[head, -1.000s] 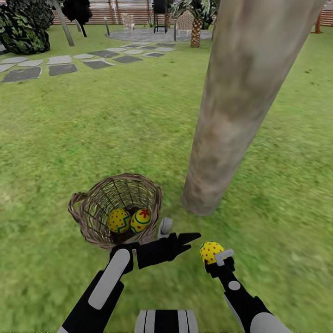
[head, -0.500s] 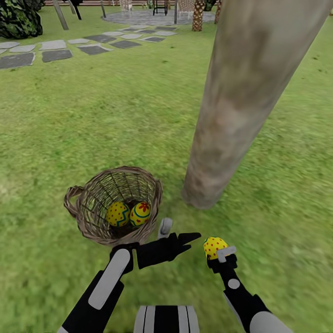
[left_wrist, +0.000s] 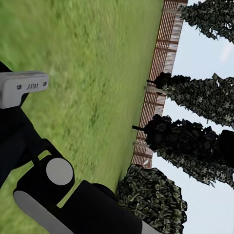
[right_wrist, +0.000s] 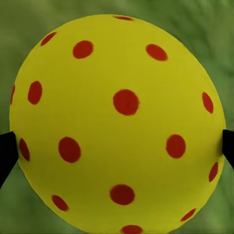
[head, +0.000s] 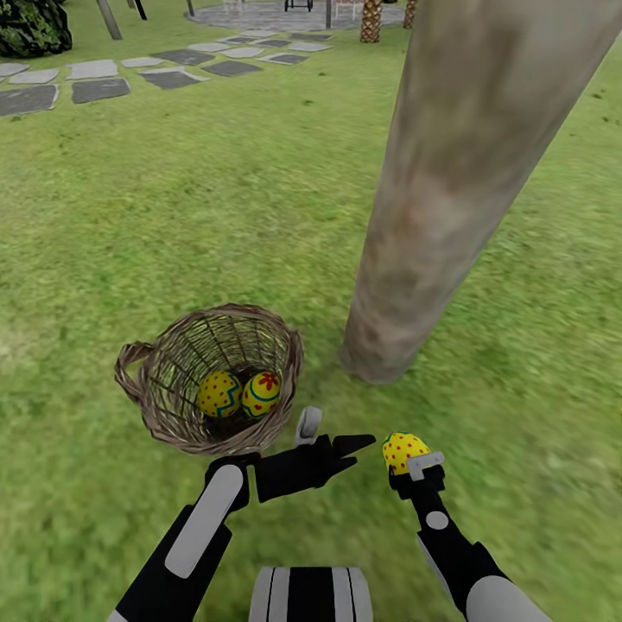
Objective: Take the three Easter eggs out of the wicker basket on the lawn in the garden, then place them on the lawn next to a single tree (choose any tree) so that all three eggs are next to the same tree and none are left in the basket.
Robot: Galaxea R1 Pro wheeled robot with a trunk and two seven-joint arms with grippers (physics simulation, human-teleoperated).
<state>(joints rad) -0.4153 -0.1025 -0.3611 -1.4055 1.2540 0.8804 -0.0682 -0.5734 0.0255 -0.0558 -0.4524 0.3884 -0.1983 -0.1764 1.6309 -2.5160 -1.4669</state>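
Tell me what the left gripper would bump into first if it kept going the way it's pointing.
Probably nothing soon: the left gripper points sideways toward the right gripper and its egg, but its wrist view shows lawn running to the fence. Depth is unclear.

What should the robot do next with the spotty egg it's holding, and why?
Probably lower the right tool and set the dotted egg on the lawn here. The egg is clamped between the fingers, already out of the wicker basket and close to the tree trunk. Two eggs are left in the basket.
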